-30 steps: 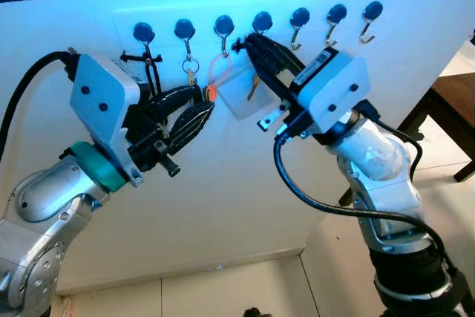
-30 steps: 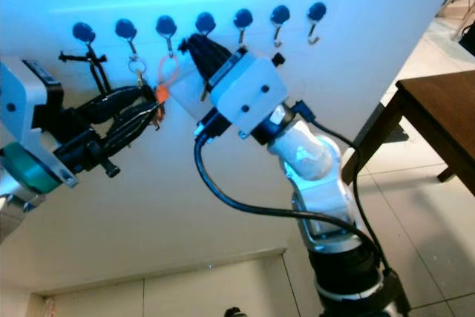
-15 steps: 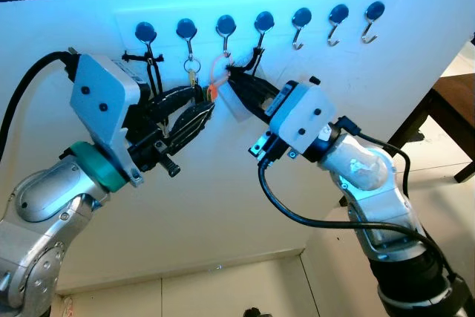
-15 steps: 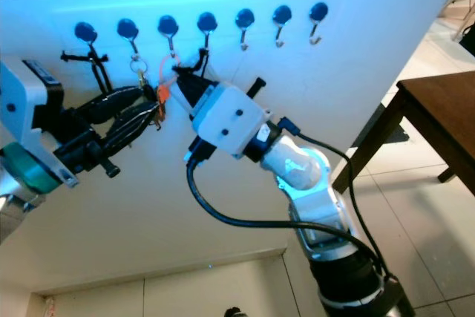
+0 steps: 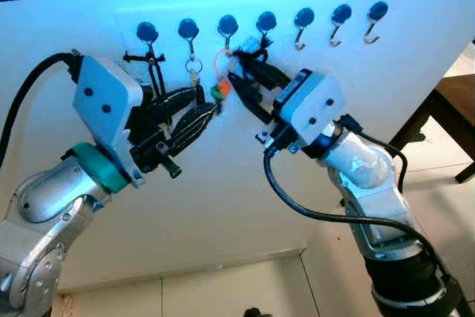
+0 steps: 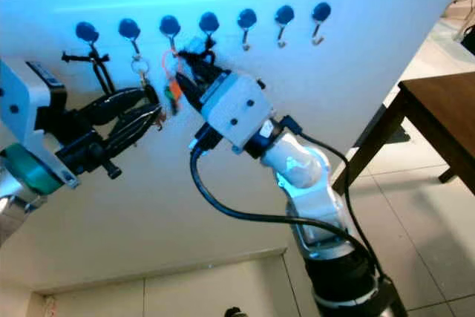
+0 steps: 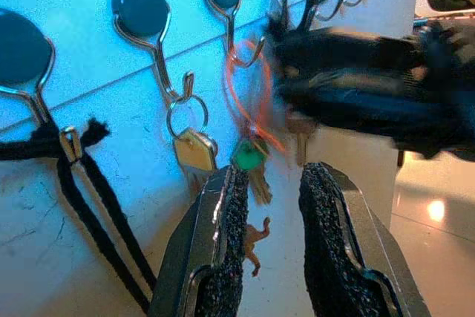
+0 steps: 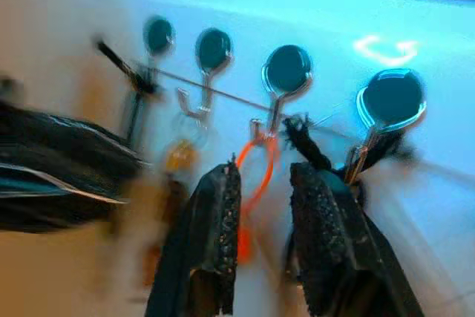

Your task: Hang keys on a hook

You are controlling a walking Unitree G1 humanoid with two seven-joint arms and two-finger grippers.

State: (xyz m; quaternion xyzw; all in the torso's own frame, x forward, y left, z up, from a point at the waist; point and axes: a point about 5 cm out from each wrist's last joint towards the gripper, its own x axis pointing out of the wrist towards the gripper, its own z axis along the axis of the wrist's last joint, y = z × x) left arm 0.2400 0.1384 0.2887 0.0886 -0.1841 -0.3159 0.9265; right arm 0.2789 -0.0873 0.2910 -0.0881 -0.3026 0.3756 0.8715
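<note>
Keys (image 7: 251,159) on an orange loop (image 7: 249,94) already hang from a hook (image 7: 236,27). Both the left claw (image 5: 199,109) and the right claw (image 5: 249,87) sit open, empty, nearby.

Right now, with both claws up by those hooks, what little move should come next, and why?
Probably the right gripper should back straight off the wall. The orange loop already hangs on its hook, the keys dangle below it, and the gripper's fingers are open and hold nothing.
</note>
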